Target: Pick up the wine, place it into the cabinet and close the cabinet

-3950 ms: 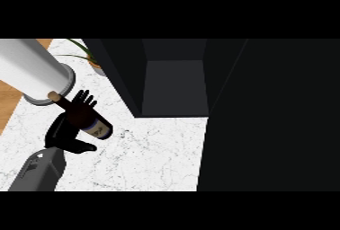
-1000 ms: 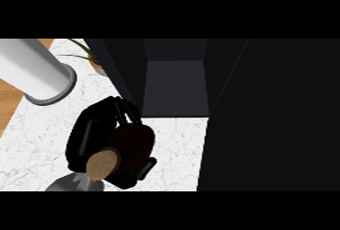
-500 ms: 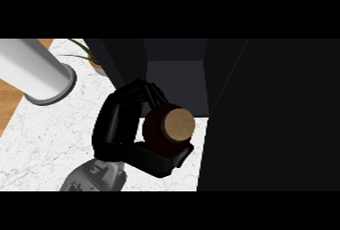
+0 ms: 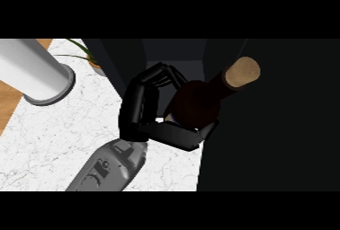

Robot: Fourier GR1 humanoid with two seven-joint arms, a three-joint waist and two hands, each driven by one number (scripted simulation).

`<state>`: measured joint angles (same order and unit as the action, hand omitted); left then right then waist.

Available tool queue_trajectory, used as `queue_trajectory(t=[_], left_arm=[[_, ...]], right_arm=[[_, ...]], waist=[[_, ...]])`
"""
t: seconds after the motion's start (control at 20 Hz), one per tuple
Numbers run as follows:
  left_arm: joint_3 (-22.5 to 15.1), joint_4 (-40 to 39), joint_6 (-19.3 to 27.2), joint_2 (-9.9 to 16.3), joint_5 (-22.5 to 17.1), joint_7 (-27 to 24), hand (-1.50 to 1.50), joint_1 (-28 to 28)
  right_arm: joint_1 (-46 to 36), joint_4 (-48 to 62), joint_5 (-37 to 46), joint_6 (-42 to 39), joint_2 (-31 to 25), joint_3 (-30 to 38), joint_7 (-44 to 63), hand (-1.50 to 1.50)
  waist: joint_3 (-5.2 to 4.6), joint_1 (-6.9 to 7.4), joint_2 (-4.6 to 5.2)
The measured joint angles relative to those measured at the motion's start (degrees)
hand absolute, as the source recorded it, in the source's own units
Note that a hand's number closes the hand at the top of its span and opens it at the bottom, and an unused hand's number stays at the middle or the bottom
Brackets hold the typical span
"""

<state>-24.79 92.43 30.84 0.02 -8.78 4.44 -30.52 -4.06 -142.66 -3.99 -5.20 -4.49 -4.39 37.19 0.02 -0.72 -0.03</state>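
Note:
The wine bottle [image 4: 196,101] is dark with a tan cork top [image 4: 243,72]. It is lifted off the white marble counter [image 4: 53,139] and tilts with its neck toward the upper right. My left hand [image 4: 143,105] is shut on its body, with the fingers over the far side and the thumb under the near side. Hand and bottle are at the mouth of the dark open cabinet [image 4: 174,50], whose inside is in shadow. The bottle's lower part is hidden by the hand. My right hand shows nowhere.
A tall white cylinder [image 4: 32,67] stands at the left on the counter. A small green plant [image 4: 85,53] sits behind it, beside the cabinet's left wall. A wooden strip [image 4: 8,104] runs along the far left. A wide dark panel [image 4: 279,117] fills the right.
My left hand has carried the bottle right and farther away, from over the counter to the cabinet's mouth. The bottle's top now leans further right.

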Motion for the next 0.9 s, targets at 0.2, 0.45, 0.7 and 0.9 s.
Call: queue_trajectory(t=[0.2,0.45,0.7,0.9], left_arm=[[-1.2,-2.6,1.9,0.0,-0.2,-2.2,1.5,-0.7],[-1.8,-5.6,4.1,0.0,-2.7,-4.6,1.5,-1.7],[-1.7,-8.1,4.9,0.0,-6.9,-8.9,1.5,-1.0],[-1.1,-11.9,4.1,0.0,-8.9,-12.8,1.5,-0.6]], right_arm=[[-1.2,0.0,-0.1,0.6,0.3,-0.1,1.4,-1.5],[-0.2,-0.2,0.0,0.3,0.4,-0.7,0.9,-1.5],[0.8,-0.2,-0.1,-0.2,0.5,-0.5,0.1,-1.5],[0.1,-0.2,-0.1,-0.3,0.3,-0.2,0.4,-1.5]], waist=[[-0.01,0.08,-0.01],[-0.02,0.01,-0.01],[-0.03,0.01,0.0],[-0.02,0.0,0.02]])
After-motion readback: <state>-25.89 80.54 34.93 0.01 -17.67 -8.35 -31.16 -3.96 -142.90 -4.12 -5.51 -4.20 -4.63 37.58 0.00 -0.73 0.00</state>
